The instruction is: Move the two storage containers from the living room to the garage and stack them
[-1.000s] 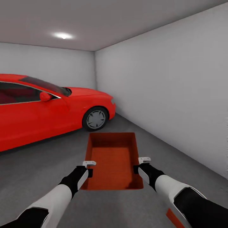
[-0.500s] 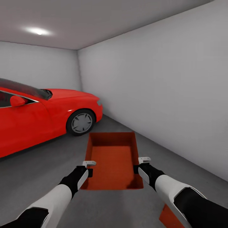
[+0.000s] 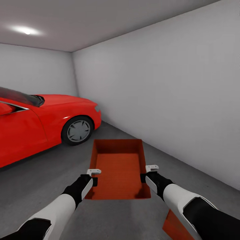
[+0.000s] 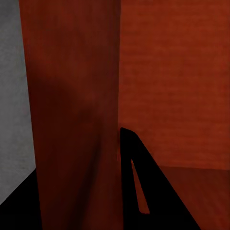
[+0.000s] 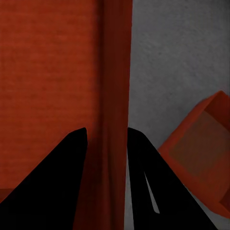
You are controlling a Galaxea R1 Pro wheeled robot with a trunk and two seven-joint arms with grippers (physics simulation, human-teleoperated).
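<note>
Carrying step, in the garage: left gripper (image 3: 94, 177) and right gripper (image 3: 147, 174) each clamp a side wall of the held storage container (image 3: 118, 168). Next, I judge, it must be aligned over the second container (image 3: 173, 228) on the floor (image 3: 40, 186) beside the right gripper.

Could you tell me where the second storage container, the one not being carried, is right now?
In the head view the second container lies on the grey floor at lower right, beneath the right forearm, below and right of the carried container.

The box (image 3: 117, 168) in the middle is red-orange. Another red-orange box (image 3: 173, 228) sits at five o'clock. The car (image 3: 43, 121) at nine o'clock is bright red. The floor (image 3: 40, 176) is dark grey and speckled. The walls (image 3: 166, 96) are white.
</note>
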